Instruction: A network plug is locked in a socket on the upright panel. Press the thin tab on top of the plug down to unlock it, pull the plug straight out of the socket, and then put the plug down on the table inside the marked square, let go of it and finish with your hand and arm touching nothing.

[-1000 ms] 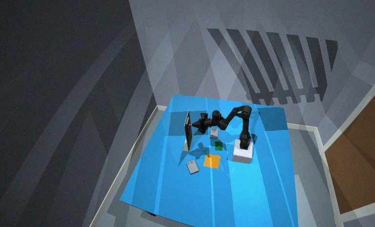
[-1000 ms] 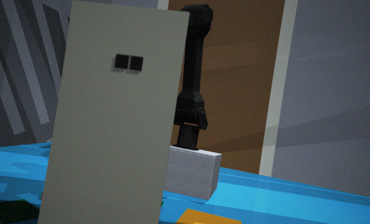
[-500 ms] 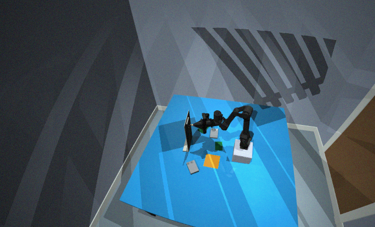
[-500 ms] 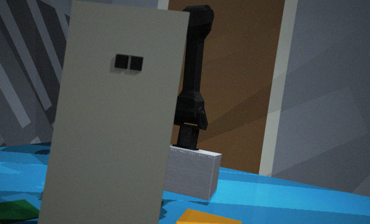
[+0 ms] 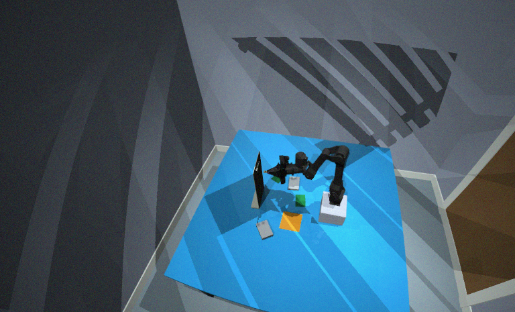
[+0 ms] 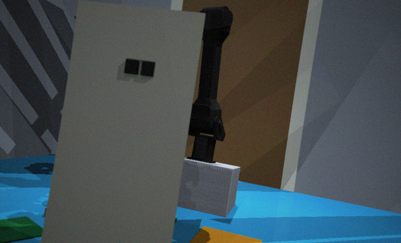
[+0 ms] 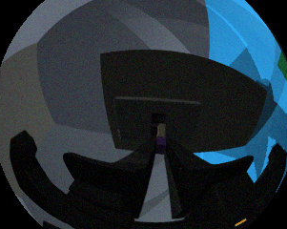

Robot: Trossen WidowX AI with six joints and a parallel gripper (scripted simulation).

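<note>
The upright panel [image 5: 258, 185] [image 6: 124, 140] [image 7: 138, 72] stands on the table, its dark front facing my arm. The socket [image 7: 158, 116] shows as a dark opening in the wrist view. My gripper [image 5: 267, 172] [image 7: 160, 140] is shut on the plug [image 7: 161, 131], a small tan and purple piece between the fingertips. The plug's front end appears out of the socket, with a small gap between it and the panel in the top view. The panel hides gripper and plug in the exterior view. The tab cannot be made out. A flat orange square [image 5: 291, 221] [image 6: 227, 236] lies on the table.
Two green patches [image 5: 300, 200] [image 5: 275, 179] lie on the blue table [image 5: 243, 263]. One grey box [image 5: 294, 183] is below my forearm, another grey box [image 5: 264, 229] left of the orange square. My arm's white base block [image 5: 332, 215] [image 6: 207, 188] stands to the right.
</note>
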